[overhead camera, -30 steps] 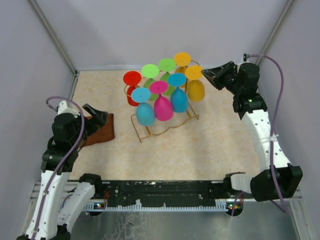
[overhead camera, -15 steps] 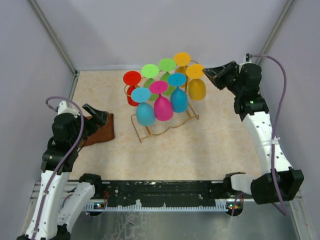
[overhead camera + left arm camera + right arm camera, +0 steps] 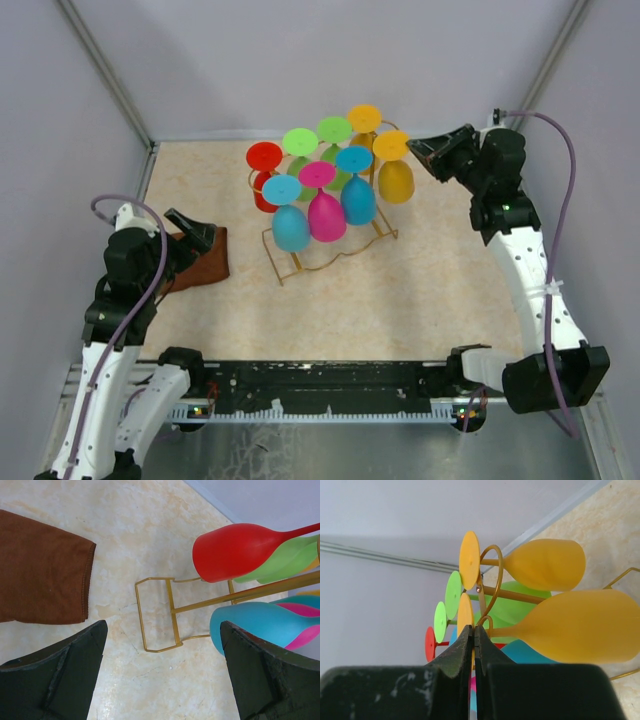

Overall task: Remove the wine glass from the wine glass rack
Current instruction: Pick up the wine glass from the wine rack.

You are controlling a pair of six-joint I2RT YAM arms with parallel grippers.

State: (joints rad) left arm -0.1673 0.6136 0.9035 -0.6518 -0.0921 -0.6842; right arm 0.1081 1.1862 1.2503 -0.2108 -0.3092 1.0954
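The gold wire wine glass rack [image 3: 330,262] stands mid-table with several coloured glasses hanging upside down. The yellow wine glass [image 3: 393,180] hangs at its right end, foot [image 3: 390,145] uppermost. My right gripper [image 3: 412,146] is shut, its tips at the right rim of that foot. In the right wrist view the gripper [image 3: 474,626] has its jaws together; the foot [image 3: 465,611] runs behind the left finger, so a pinch cannot be made out. The yellow bowl [image 3: 580,627] lies to the right, by a curled rail end [image 3: 490,577]. My left gripper [image 3: 200,238] [image 3: 164,627] is open and empty.
A brown cloth [image 3: 200,262] [image 3: 40,575] lies under the left gripper at the table's left side. A red glass [image 3: 235,550] and a blue glass [image 3: 255,622] hang over the rack's base frame [image 3: 172,612]. Grey walls enclose the back and both sides.
The right wrist has shifted slightly to the right while its tips stay at the yellow foot. The yellow glass has shifted slightly to the right with it; the other glasses, the rack and the left arm have not moved.
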